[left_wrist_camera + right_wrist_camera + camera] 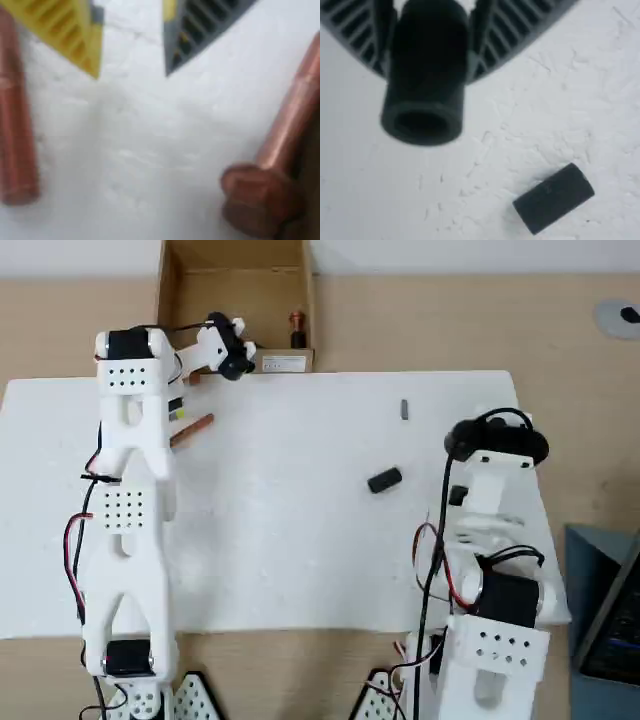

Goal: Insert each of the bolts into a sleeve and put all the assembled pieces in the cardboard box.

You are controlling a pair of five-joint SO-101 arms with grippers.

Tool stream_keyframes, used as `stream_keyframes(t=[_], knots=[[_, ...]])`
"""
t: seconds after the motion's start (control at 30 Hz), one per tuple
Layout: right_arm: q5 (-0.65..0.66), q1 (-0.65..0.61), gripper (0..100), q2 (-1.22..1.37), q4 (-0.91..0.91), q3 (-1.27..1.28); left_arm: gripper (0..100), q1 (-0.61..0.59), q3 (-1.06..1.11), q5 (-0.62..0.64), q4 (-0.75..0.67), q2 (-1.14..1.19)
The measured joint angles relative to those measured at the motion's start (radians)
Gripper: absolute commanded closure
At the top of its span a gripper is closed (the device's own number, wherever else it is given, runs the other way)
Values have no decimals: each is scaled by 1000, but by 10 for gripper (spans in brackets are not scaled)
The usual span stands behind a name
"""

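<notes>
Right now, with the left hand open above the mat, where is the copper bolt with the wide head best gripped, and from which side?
Take the bolt by its smooth round shank, just behind the flanged head, not by the head. It lies flat on the white mat, so the left hand should probably come straight down, fingers across the shank.

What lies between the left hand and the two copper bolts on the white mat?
Nothing visible does. The open left hand hangs over the bare white mat. One copper bolt lies to one side of it and a second copper bolt to the other. Only mat shows between the hand and either bolt.
</notes>
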Motion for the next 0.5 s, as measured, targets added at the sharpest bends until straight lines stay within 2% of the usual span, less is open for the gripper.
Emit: stream_keyframes(t=[0.3, 0.5], knots=[[0, 0, 989, 0, 0, 0, 907, 2, -83, 87, 2, 0], [0, 0, 989, 0, 0, 0, 907, 15, 51, 155, 2, -97]])
